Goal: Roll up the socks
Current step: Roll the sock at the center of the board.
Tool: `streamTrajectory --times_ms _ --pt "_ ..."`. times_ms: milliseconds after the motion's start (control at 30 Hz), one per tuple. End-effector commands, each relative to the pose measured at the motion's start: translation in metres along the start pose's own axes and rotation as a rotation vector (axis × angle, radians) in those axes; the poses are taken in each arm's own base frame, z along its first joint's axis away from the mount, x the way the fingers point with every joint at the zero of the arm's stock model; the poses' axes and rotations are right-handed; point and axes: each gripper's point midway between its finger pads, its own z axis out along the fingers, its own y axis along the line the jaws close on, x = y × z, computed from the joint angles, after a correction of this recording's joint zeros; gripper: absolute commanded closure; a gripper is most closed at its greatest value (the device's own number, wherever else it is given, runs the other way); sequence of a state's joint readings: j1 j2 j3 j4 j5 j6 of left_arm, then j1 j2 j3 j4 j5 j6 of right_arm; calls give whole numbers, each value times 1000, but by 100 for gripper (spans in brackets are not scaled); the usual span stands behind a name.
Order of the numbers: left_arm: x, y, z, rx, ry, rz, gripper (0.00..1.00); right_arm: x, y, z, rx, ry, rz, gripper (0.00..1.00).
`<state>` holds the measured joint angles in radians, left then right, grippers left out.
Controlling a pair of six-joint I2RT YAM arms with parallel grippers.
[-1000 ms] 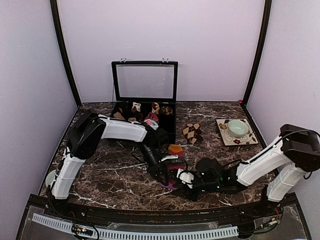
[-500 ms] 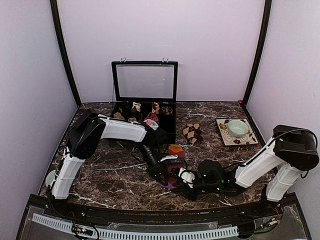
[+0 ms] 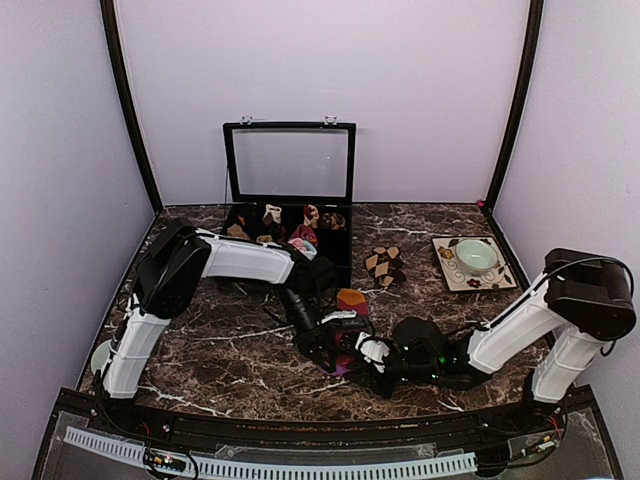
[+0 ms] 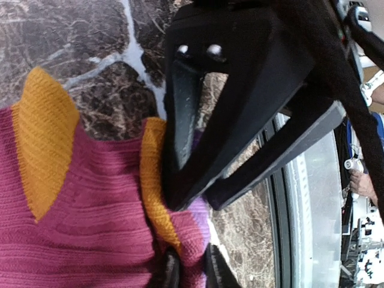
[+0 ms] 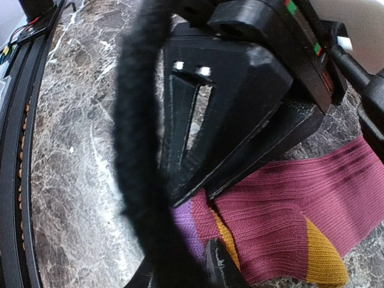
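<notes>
The long magenta sock (image 3: 347,362) lies near the table's front centre, its orange toe (image 3: 351,300) pointing to the back. In the left wrist view the magenta sock (image 4: 90,198) fills the lower left. My left gripper (image 4: 192,268) is shut on its purple-and-orange striped edge. My right gripper (image 5: 180,264) is shut on the same striped end of the sock (image 5: 282,210), partly hidden by a black cable. Both grippers meet there, left (image 3: 326,345) and right (image 3: 368,354). The brown-and-beige diamond socks (image 3: 384,265) lie further back.
An open black case (image 3: 289,165) with its lid up stands at the back and holds small sock rolls (image 3: 303,232). A patterned plate (image 3: 449,276) with a pale green bowl (image 3: 475,255) sits at the right. A pale disc (image 3: 100,355) lies at the left edge.
My right gripper has shifted a little to the left, closer to the left gripper. The left arm and the sock have hardly moved.
</notes>
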<state>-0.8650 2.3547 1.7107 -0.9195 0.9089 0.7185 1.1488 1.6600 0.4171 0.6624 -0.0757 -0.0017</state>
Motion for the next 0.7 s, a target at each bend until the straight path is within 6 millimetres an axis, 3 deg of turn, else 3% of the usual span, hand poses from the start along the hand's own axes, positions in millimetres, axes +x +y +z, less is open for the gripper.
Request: streamTrajectory --times_ms 0,67,167,300,467,667 --pt "49 40 13 -142 197 -48 75 44 0 5 -11 166 45 82" --pt "42 37 2 -164 175 -38 62 50 2 5 -16 192 60 87" --pt "26 27 -26 -183 88 -16 50 54 2 2 -20 208 92 92" --pt "12 11 -64 -276 18 68 47 63 3 -2 -26 239 143 95" --pt "-3 -8 -96 -429 -66 193 45 70 4 -4 -41 267 223 98" --pt "-4 -38 -97 -431 -140 354 46 79 1 -1 -93 347 437 100"
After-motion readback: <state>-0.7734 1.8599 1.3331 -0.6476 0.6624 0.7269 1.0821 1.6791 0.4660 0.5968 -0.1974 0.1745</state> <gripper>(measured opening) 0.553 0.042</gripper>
